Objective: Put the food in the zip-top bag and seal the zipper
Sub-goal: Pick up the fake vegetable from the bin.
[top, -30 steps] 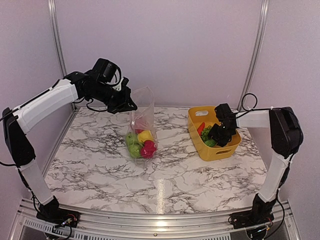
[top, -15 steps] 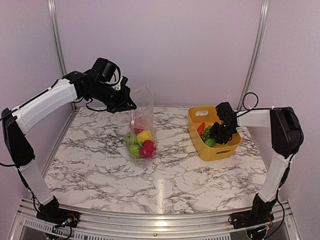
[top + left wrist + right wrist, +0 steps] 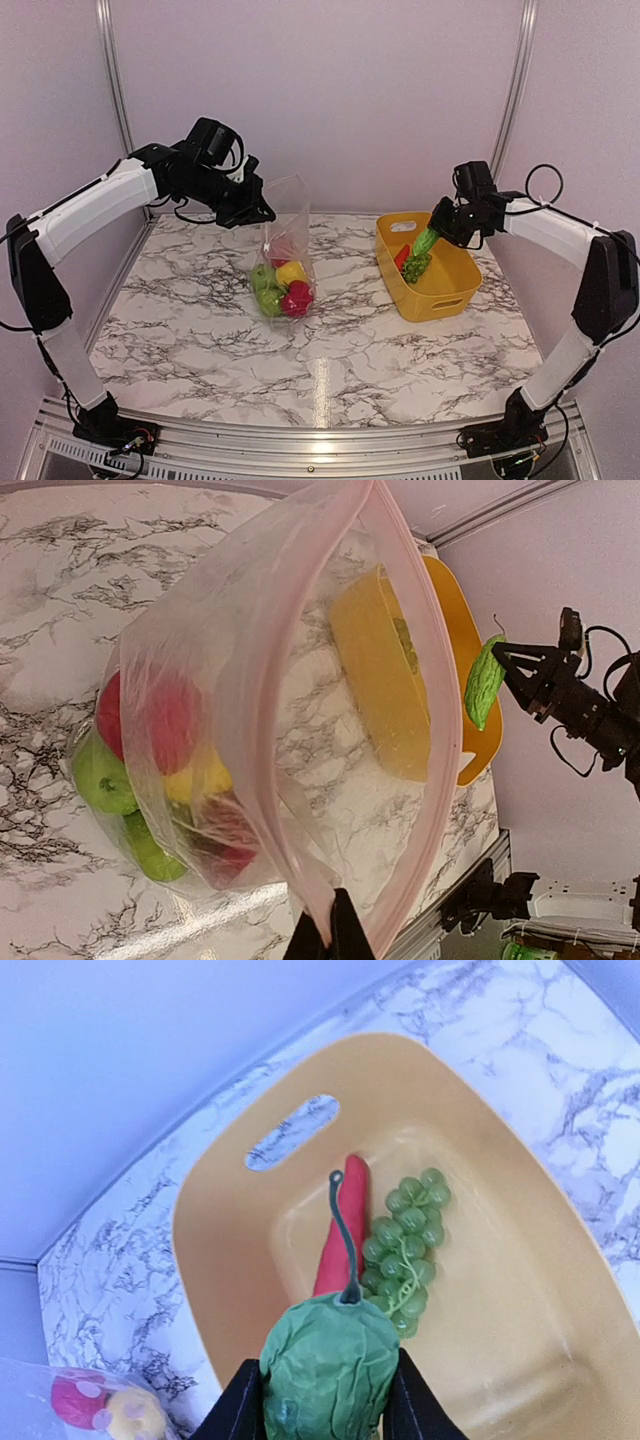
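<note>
While the left gripper pinches the zipper, zip-top bag hangs open | bag bottom on table, red, yellow, green food inside | right gripper clamps green cucumber (bumpy skin) above yellow basket | grapes, long red-orange piece in basket

On the table, the zip-top bag stands left of the basket, food lying in both.

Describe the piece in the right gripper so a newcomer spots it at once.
Find the yellow basket on the right. Over it the right gripper holds a wrinkled green cucumber by one end. The green grapes and long red piece lie in the basket; only it hangs in the air.
</note>
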Robot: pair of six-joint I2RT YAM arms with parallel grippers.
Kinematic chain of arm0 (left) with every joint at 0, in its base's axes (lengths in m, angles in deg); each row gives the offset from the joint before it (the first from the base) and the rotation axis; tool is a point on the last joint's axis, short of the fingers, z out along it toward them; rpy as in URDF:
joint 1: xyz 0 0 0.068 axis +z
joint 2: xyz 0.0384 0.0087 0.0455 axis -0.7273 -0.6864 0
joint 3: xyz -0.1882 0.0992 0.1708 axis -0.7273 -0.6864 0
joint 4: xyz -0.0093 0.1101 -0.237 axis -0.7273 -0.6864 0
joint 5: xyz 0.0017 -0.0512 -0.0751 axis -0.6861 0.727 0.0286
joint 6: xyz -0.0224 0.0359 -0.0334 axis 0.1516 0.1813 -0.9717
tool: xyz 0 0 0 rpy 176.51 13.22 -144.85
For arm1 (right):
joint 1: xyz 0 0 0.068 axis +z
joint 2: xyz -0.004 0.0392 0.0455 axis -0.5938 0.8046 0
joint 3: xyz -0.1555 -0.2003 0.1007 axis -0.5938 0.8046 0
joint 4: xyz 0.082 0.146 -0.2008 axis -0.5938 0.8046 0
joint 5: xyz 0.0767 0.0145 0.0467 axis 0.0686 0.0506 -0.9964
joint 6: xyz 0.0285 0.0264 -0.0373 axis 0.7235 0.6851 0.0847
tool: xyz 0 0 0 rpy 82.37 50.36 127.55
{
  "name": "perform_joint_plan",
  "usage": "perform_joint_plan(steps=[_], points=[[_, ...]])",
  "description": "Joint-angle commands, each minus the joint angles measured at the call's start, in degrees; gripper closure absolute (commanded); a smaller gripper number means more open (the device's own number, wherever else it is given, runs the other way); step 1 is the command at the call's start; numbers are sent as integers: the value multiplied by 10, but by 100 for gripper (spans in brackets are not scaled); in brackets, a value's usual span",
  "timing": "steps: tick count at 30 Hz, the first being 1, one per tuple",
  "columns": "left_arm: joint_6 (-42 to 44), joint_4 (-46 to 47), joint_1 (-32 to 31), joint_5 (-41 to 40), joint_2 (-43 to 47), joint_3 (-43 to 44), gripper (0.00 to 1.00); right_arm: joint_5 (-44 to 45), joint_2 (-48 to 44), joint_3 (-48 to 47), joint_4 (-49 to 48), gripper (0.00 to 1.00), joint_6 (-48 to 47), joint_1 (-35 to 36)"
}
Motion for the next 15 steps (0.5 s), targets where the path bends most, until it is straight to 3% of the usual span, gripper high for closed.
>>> perform_joint_plan(steps=[1,6,10,15], points=[[-2,11,-2,12,-19,21,100,6,-20,-89,8,88,-95,28],[-6,12,-10,19,-33,36,100,-9,-28,-126,-29,99,-151,73],[-7,12,-22,23,-47,49,100,-58,-26,-133,-71,100,-172,106],[-9,12,-33,28,-57,56,100,-59,-51,-117,-136,100,-178,144]])
